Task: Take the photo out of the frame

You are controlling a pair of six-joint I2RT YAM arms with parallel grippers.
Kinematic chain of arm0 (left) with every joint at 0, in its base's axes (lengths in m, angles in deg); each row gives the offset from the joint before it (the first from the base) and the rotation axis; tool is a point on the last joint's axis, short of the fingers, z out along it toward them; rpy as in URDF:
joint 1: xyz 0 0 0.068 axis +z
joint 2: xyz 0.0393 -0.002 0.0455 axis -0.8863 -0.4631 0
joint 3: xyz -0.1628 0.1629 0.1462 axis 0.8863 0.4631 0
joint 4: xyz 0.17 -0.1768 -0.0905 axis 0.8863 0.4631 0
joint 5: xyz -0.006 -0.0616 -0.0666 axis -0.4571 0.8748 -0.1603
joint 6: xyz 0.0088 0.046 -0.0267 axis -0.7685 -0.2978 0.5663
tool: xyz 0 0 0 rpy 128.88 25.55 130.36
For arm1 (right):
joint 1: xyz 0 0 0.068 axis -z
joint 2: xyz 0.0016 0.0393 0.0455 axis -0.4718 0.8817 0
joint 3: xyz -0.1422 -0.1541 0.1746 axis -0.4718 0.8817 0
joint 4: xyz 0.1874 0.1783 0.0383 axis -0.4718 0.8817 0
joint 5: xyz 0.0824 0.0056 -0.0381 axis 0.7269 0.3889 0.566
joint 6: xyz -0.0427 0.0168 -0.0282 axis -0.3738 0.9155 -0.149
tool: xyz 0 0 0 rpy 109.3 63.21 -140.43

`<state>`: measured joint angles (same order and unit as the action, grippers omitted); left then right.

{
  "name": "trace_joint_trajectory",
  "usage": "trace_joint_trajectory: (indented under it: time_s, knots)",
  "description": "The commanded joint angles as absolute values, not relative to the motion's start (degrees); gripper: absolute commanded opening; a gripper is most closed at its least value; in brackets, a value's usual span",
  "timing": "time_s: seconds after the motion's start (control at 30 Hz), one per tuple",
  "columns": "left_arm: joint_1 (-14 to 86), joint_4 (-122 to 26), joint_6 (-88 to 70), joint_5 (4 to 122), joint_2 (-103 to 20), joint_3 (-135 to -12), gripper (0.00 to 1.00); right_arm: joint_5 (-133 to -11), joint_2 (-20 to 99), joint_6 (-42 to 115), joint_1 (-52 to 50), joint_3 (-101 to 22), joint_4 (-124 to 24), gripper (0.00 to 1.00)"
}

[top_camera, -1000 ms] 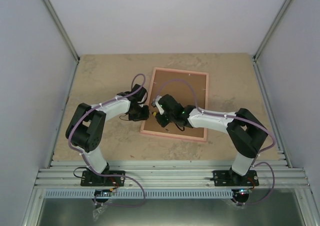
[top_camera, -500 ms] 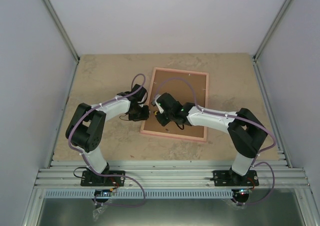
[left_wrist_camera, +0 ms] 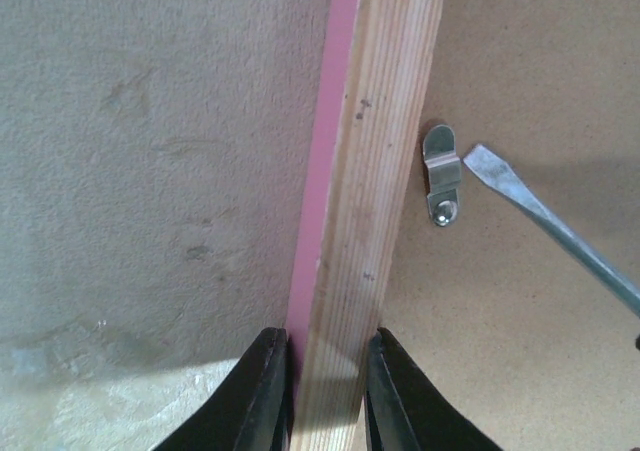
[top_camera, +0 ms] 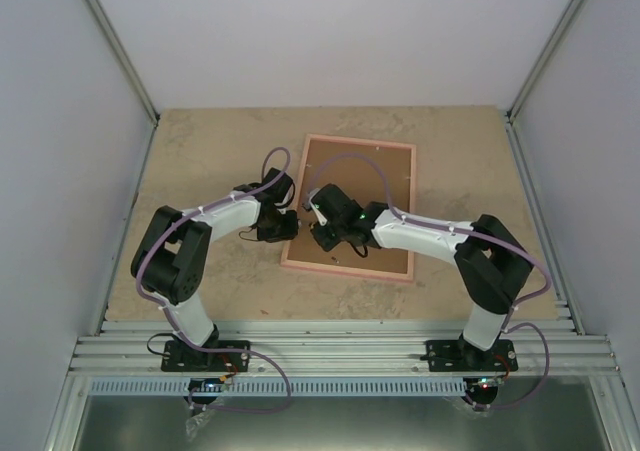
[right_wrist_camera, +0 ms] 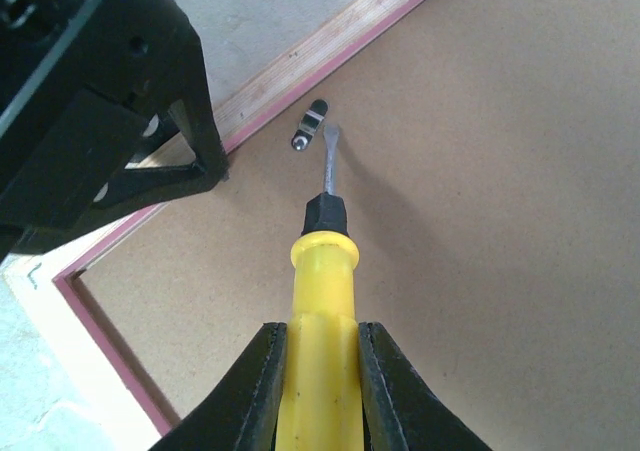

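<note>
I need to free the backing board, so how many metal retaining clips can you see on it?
About 5: a metal clip beside the frame's left rail, at the screwdriver tip, and others near the board's edges. Others may be hidden from view.

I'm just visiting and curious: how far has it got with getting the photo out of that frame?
Early on. Done: the frame lies face down, its side rail clamped by the left gripper. In hand: the right gripper holds a yellow screwdriver, blade tip beside a metal clip. Left: the backing board is still in, photo unseen.
</note>
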<state>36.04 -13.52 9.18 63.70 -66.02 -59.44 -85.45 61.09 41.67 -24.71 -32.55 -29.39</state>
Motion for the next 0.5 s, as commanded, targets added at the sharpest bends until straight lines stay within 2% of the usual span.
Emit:
trace_joint_trajectory:
  time_s: [0.0,0.2,0.47]
  knots:
    - [36.4,-11.1,14.3,64.7,-65.0,-57.3,0.04,-84.0,57.2,44.1,-24.8,-29.8,-31.3,0.0]
    - [36.3,-15.4,19.1,72.0,-63.3,-54.0,0.05,-82.7,53.5,45.4,-24.8,-25.9,-37.2,0.0]
    - [36.4,-14.4,20.6,71.1,-59.4,-53.3,0.22,-79.7,53.5,47.0,-24.8,-22.6,-39.4,0.0]
